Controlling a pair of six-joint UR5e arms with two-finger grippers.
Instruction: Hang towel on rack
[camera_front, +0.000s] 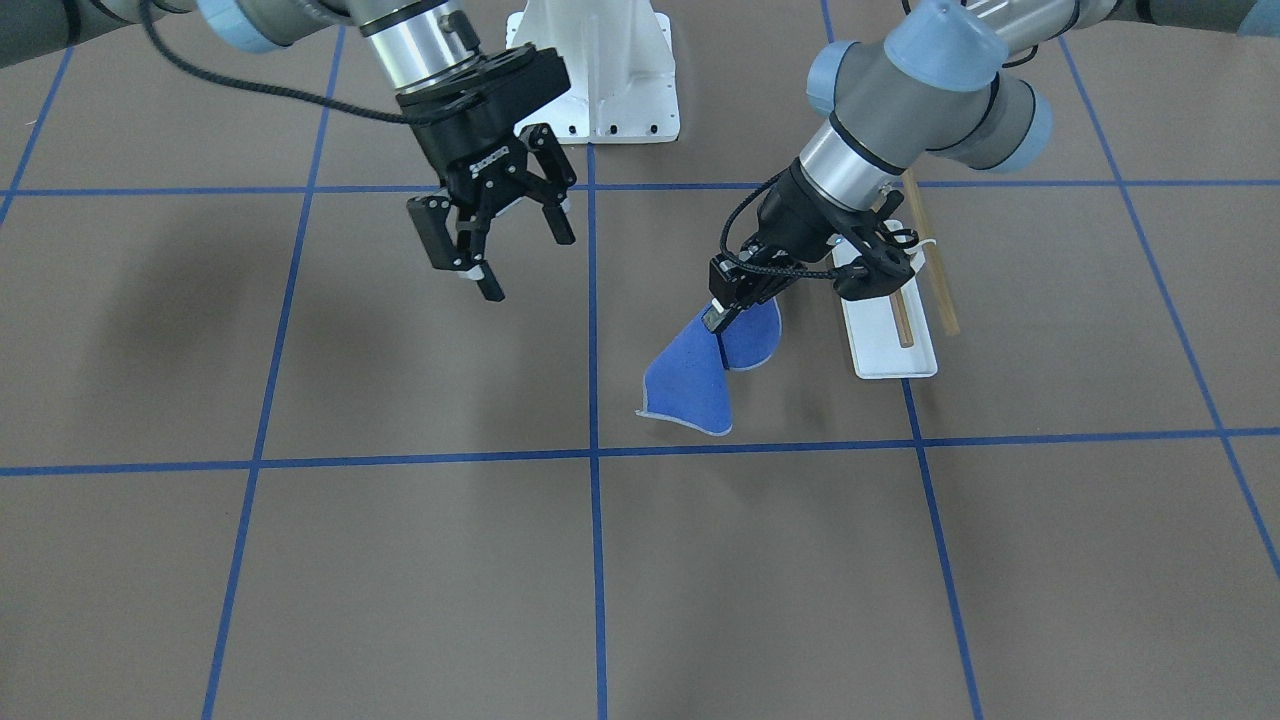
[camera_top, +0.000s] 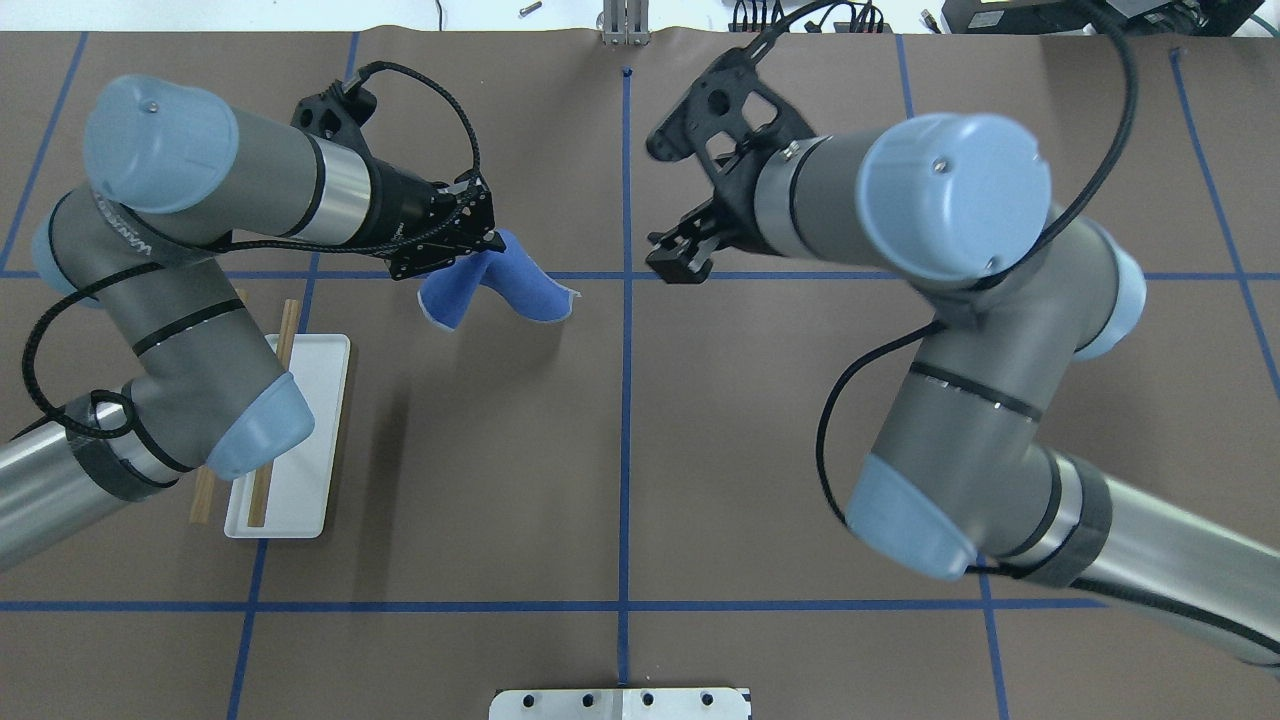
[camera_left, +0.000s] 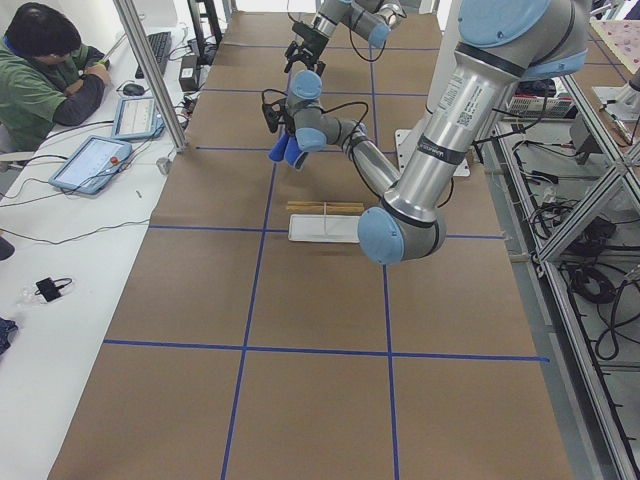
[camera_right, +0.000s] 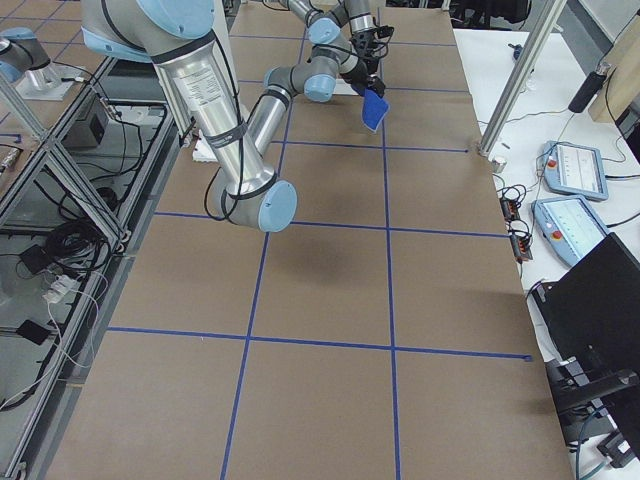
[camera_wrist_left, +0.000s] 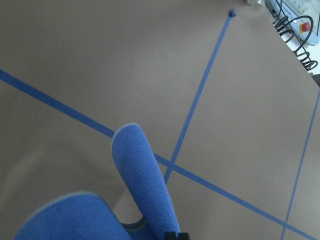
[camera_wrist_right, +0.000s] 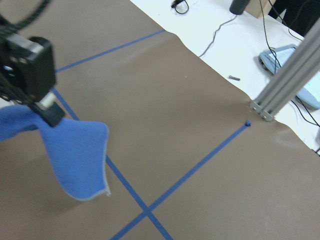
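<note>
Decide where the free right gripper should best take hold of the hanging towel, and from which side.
Probably the lower corner of the towel, on its longer flap, approached from the side of the open right gripper. The left gripper pinches the top, so that flap hangs free, its edge facing the right arm.

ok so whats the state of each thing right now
left pincer: shut on the towel
right pincer: open, empty
rack: upright, no towel on it
towel: held up, hanging folded from the left pincer, not on the rack
</note>
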